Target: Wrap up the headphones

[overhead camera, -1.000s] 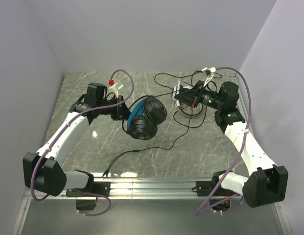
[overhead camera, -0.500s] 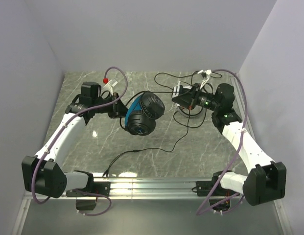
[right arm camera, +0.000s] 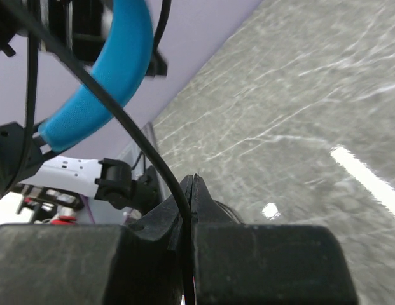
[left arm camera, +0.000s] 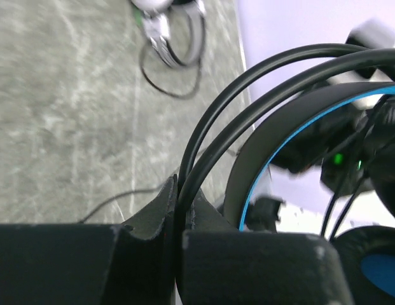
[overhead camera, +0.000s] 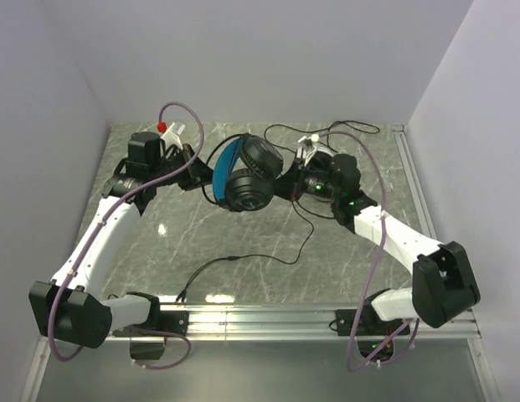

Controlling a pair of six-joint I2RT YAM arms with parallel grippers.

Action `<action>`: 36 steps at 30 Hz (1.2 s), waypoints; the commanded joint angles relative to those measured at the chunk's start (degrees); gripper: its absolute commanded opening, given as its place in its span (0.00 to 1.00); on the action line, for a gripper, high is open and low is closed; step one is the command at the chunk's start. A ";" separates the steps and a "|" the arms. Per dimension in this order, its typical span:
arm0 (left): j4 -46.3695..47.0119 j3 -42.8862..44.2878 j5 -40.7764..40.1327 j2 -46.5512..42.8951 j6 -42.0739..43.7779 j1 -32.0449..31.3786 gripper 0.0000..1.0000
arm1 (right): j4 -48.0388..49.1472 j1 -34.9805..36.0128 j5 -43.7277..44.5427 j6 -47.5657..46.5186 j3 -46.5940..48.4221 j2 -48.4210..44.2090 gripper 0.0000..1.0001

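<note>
Left gripper is clamping the blue headset by its headband wires, raising it higher off the table. Right gripper, pinching the cable, is swinging in from the white headset; probably starting a wrap.
</note>
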 commanded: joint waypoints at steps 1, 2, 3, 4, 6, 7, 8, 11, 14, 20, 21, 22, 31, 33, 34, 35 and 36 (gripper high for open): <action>7.33 5.13 -6.43 -3.03 -7.98 0.45 0.00 | 7.84 3.18 1.96 4.01 -2.80 2.32 0.03; 7.07 5.48 -10.28 -3.03 -8.07 0.45 0.00 | 8.90 3.98 2.31 4.63 -3.07 3.46 0.03; 6.80 6.18 -11.71 -3.12 -8.25 0.45 0.00 | 9.87 4.60 2.23 5.07 -3.25 4.08 0.03; 6.54 6.36 -13.03 -3.29 -8.43 0.45 0.00 | 11.97 6.26 2.32 6.12 -3.60 4.61 0.03; 7.06 6.10 -16.28 -3.64 -8.95 0.45 0.00 | 13.91 7.76 2.84 7.09 -4.04 6.02 0.05; 7.41 5.92 -17.25 -4.17 -9.13 0.45 0.00 | 15.32 9.16 3.02 7.71 -4.30 6.28 0.05; 8.02 5.66 -18.56 -4.34 -9.39 0.45 0.00 | 15.76 9.96 3.37 7.89 -4.30 6.81 0.06; 7.94 5.48 -20.15 -4.61 -9.13 0.45 0.00 | 17.26 12.07 4.60 8.59 -4.74 7.51 0.07; 7.50 6.27 -20.69 -4.26 -8.69 0.45 0.00 | 19.72 13.13 5.04 10.08 -5.53 8.22 0.08; 6.46 8.64 -22.00 -3.47 -7.99 0.45 0.00 | 21.75 14.97 5.48 11.41 -6.59 9.01 0.10; 6.27 8.99 -23.05 -3.21 -7.73 0.45 0.00 | 22.01 15.50 5.57 11.49 -6.94 8.92 0.10; 6.10 9.35 -23.67 -3.12 -7.55 0.45 0.00 | 22.18 16.03 5.74 11.49 -7.11 9.01 0.10; 5.04 12.60 -30.70 -1.10 -6.93 0.45 0.00 | 24.20 21.73 8.38 12.28 -10.28 7.43 0.09; 5.48 12.34 -31.76 -0.75 -7.28 0.45 0.00 | 24.21 22.71 9.25 12.20 -11.07 7.08 0.08; 5.92 12.25 -32.20 -0.74 -7.37 0.45 0.00 | 24.29 23.67 9.52 12.28 -11.42 6.64 0.06; 6.18 12.08 -33.07 -0.57 -7.55 0.45 0.00 | 24.29 24.20 9.78 12.20 -11.60 6.37 0.06; 6.27 12.07 -33.34 -0.13 -7.64 0.45 0.00 | 24.21 24.73 10.40 12.20 -12.12 6.11 0.06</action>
